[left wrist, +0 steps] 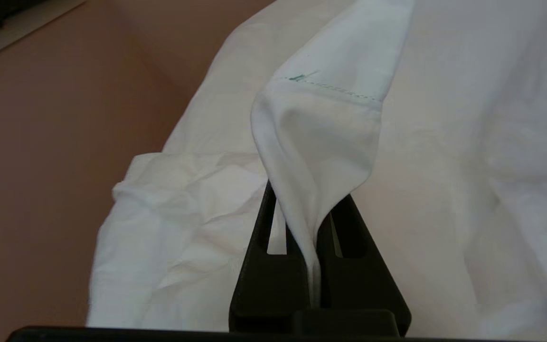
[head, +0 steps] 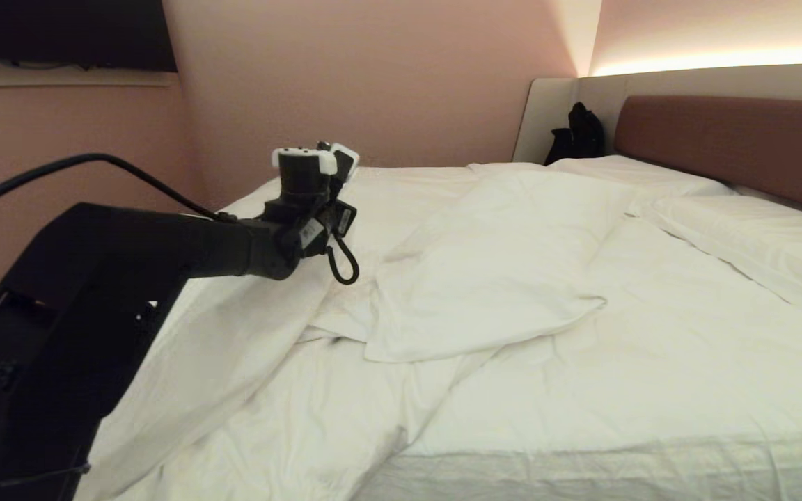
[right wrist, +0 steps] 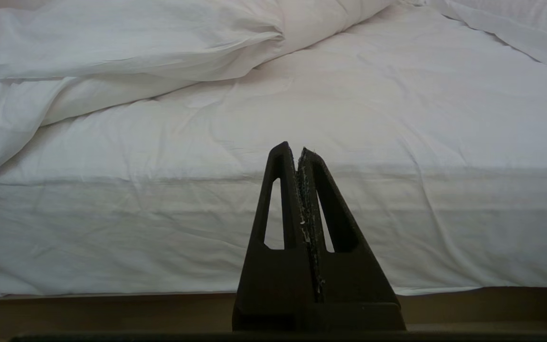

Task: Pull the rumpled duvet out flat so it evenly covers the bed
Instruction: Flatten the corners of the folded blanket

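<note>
2 white pillows (head: 756,240) lie at the right of the frame, a black bag (head: 577,133) sits at upper centre-right, and a dark wall-mounted screen (head: 70,33) fills the upper left corner.

We see our right pincer (right wrist: 300,152) closed and empty, level with the bed's (right wrist: 273,228) mattress side; the duvet (right wrist: 112,42) lies bunched beyond.

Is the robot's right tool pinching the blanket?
No, the right tool is shut on nothing, held in front of the bed, while the left tool is the one pinching the duvet.
</note>
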{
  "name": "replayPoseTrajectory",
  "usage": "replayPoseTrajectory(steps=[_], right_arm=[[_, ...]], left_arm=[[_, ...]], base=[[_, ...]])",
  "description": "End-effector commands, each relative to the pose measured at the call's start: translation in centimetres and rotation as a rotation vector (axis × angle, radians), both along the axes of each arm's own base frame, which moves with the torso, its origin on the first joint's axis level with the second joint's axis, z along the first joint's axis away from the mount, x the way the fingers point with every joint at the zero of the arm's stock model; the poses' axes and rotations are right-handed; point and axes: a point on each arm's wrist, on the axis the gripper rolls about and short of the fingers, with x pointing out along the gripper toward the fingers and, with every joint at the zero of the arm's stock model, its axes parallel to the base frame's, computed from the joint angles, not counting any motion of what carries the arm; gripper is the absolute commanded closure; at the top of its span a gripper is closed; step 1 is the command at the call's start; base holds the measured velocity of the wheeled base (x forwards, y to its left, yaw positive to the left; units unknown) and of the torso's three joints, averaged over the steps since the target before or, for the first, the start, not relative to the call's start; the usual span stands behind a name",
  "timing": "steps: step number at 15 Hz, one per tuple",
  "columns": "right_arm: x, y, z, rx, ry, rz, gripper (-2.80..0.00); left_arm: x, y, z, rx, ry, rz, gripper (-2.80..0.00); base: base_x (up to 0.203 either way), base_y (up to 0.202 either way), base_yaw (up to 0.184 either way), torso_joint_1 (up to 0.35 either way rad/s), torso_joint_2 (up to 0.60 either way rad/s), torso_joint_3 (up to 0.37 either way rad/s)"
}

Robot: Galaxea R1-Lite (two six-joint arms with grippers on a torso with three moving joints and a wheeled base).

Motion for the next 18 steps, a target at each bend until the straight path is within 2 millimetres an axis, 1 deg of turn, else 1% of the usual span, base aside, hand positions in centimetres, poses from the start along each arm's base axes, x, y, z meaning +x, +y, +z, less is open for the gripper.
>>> replayPoseTrajectory(steps=[1, 2, 3, 5, 7, 8, 11, 15, 16, 17, 18], right_arm=[[0.0, 0.0, 0.0, -0.001, 0.001, 0.0, 0.0], [0.0, 0.0, 0.0, -0.001, 0.001, 0.0, 0.0], [0.0, 0.0, 0.0, -0.001, 0.001, -0.001, 0.0], [0.0, 0.0, 0.0, -0.001, 0.001, 0.0, 0.0], [0.0, 0.0, 0.0, -0.001, 0.001, 0.0, 0.0], [0.0, 0.0, 0.0, -0.001, 0.001, 0.0, 0.0], [0.0, 0.0, 0.0, -0.001, 0.001, -0.001, 0.0], [0.0, 0.0, 0.0, -0.001, 0.001, -0.001, 0.0], [0.0, 0.0, 0.0, -0.001, 0.001, 0.0, 0.0], [0.0, 0.0, 0.0, 0.0, 0.001, 0.0, 0.0], [0.0, 0.0, 0.0, -0.001, 0.001, -0.001, 0.0]], left_arm=[[-2.5, 3.4, 4.7, -0.021, -0.065, 0.053, 0.0], [-3.1, 4.7, 5.2, -0.021, -0.066, 0.076, 0.0], [-4.1, 6.0, 6.3, -0.027, -0.079, 0.098, 0.0], [-6.1, 8.5, 7.9, -0.036, -0.093, 0.144, 0.0], [-8.1, 10.6, 9.0, -0.055, -0.103, 0.194, 0.0], [-8.9, 11.4, 9.2, -0.062, -0.103, 0.224, 0.0], [-13.5, 14.6, 11.2, -0.079, -0.142, 0.321, 0.0], [-20.0, 19.2, 13.0, -0.093, -0.205, 0.475, 0.0], [-22.0, 20.3, 13.4, -0.095, -0.229, 0.518, 0.0], [-23.6, 21.5, 13.4, -0.091, -0.24, 0.572, 0.0], [-24.9, 22.5, 13.1, -0.087, -0.24, 0.617, 0.0]], base=[[0.0, 0.0, 0.0, 0.0, 0.0, 0.0], [0.0, 0.0, 0.0, 0.0, 0.0, 0.0], [0.0, 0.0, 0.0, 0.0, 0.0, 0.0], [0.0, 0.0, 0.0, 0.0, 0.0, 0.0], [0.0, 0.0, 0.0, 0.0, 0.0, 0.0], [0.0, 0.0, 0.0, 0.0, 0.0, 0.0], [0.0, 0.0, 0.0, 0.0, 0.0, 0.0], [0.0, 0.0, 0.0, 0.0, 0.0, 0.0], [0.0, 0.0, 0.0, 0.0, 0.0, 0.0], [0.0, 0.0, 0.0, 0.0, 0.0, 0.0], [0.0, 0.0, 0.0, 0.0, 0.0, 0.0]])
